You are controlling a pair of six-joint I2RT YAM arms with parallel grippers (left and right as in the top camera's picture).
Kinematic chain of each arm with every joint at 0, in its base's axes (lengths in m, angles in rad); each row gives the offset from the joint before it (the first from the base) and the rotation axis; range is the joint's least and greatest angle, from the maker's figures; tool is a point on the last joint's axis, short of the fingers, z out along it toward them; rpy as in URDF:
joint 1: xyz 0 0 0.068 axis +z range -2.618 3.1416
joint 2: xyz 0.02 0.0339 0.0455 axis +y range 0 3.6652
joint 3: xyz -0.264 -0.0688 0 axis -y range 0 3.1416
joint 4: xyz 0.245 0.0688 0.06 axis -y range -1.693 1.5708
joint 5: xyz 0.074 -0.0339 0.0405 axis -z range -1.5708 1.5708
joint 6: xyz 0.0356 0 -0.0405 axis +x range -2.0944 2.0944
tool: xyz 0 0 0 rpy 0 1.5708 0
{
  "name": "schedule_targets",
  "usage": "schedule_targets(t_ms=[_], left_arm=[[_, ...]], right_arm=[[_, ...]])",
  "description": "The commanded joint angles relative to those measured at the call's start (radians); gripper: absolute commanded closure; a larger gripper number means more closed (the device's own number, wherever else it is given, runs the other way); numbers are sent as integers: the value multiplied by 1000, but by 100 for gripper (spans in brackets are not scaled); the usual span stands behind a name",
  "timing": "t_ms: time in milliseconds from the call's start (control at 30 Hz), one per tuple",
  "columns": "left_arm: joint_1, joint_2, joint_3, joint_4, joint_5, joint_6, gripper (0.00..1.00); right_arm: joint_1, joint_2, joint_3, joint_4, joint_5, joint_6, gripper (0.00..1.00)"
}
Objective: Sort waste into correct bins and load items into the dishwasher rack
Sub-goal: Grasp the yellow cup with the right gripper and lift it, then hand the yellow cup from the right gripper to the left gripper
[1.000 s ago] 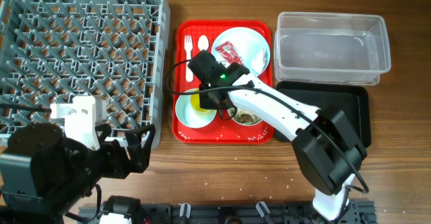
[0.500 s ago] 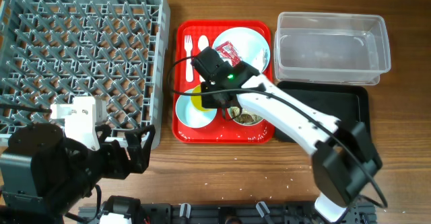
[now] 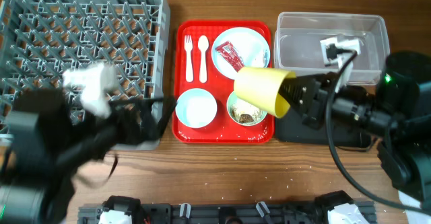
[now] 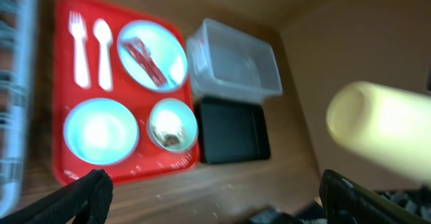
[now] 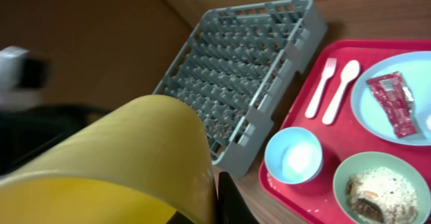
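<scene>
Right hand (image 3: 296, 93) clamped on the yellow cup (image 3: 262, 89), held sideways above the red tray's (image 3: 222, 135) right edge; left hand (image 4: 215, 200) fingers apart, empty, high above the rack's right edge beside the red tray.

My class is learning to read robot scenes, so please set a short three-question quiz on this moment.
1. True or false: the red wrapper lies on the plate.
2. Multiple choice: what does the right gripper hold in its jaws? A) the fork B) the yellow cup C) the spoon
3. Fill in the blank: the food leftovers sit in a ____ on the red tray.

Key
1. True.
2. B.
3. bowl.
</scene>
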Motion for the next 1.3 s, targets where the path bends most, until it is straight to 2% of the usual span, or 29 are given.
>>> schedule_targets(t_ms=[0, 67, 100, 200, 333, 400, 467, 500, 533, 600, 700, 867, 967, 1033, 1133, 1267], left_arm=[[19, 239, 1, 61, 424, 62, 0], [57, 351, 1, 132, 784, 156, 0], [94, 426, 1, 161, 1045, 233, 0], [162, 501, 1, 101, 1058, 294, 0], [151, 454, 1, 72, 1058, 306, 0], [144, 408, 1, 74, 1057, 307, 0], [144, 362, 1, 73, 1057, 306, 15], [144, 346, 1, 73, 1057, 306, 16], [144, 334, 1, 72, 1057, 306, 13], [144, 319, 1, 72, 1057, 306, 3], [144, 316, 1, 72, 1041, 306, 2], [142, 316, 1, 65, 1001, 306, 1], [141, 316, 1, 65, 997, 306, 3], [141, 316, 1, 65, 989, 306, 9], [140, 316, 1, 64, 990, 306, 14], [100, 316, 1, 66, 989, 306, 16]], right_arm=[[-6, -21, 5, -9, -59, -33, 96], [-6, -21, 5, -26, -60, -34, 95], [-6, -21, 5, -37, -60, -34, 96], [-6, -16, 5, -31, -88, -37, 96], [-6, 61, 3, 8, -106, -57, 96], [3, 146, 3, 85, -251, -97, 96], [19, 225, 3, 212, -426, -111, 96], [28, 256, 3, 282, -497, -94, 96], [42, 286, 3, 348, -519, -48, 96], [87, 336, 3, 435, -515, 21, 96], [162, 378, 3, 507, -516, 38, 96], [190, 378, 3, 568, -518, 81, 96], [224, 378, 3, 570, -503, 82, 96], [245, 380, 3, 581, -493, 82, 96], [271, 393, 3, 591, -443, 98, 96], [285, 409, 3, 616, -438, 98, 96]])
